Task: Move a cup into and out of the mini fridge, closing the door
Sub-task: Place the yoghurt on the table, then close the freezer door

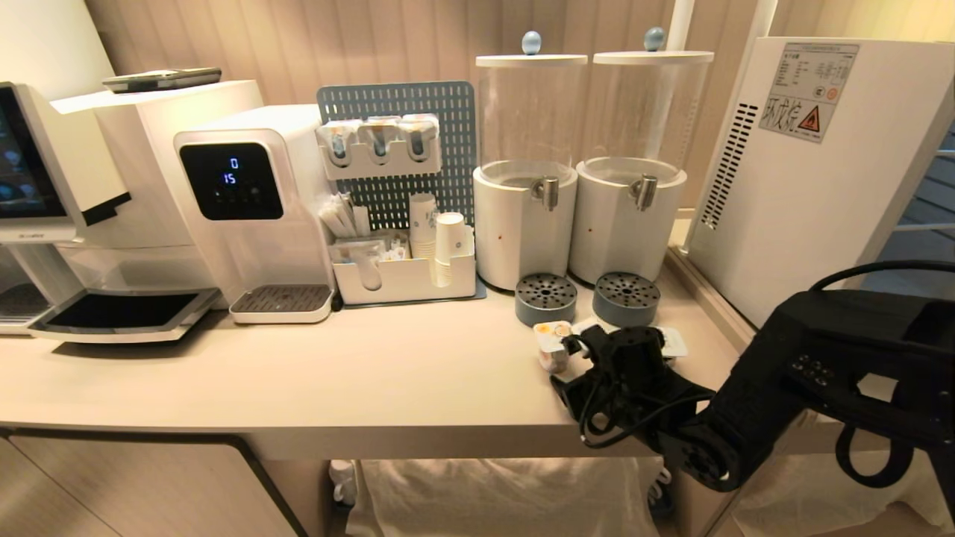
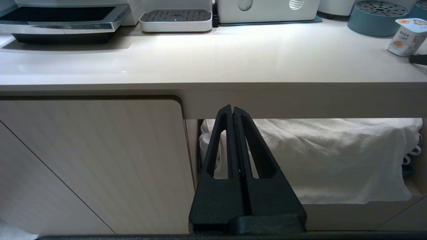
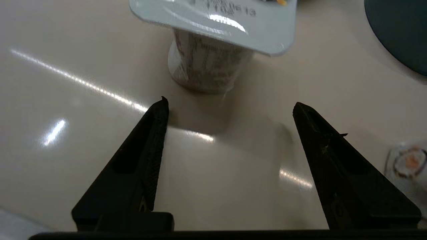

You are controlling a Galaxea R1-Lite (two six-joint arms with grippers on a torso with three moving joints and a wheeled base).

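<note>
A small foil-lidded cup (image 1: 553, 344) stands on the beige counter (image 1: 298, 373), in front of two grey-blue discs. My right gripper (image 1: 571, 364) reaches in from the right and hangs low just beside it. In the right wrist view the cup (image 3: 206, 66) sits a little beyond the open gripper (image 3: 230, 101), with nothing between the fingers. The mini fridge (image 1: 821, 186) stands at the far right, showing its white vented side and a warning sticker. Wire shelves (image 1: 932, 194) show at its front; the door is out of view. My left gripper (image 2: 232, 110) is parked, shut and empty, below the counter edge.
A second cup (image 1: 674, 341) lies partly hidden behind the right gripper. Two clear dispensers (image 1: 530, 171) with grey-blue drip discs (image 1: 545, 298) stand behind. A cup organiser (image 1: 403, 268), water dispenser (image 1: 246, 216) and coffee machine (image 1: 45, 186) line the back left.
</note>
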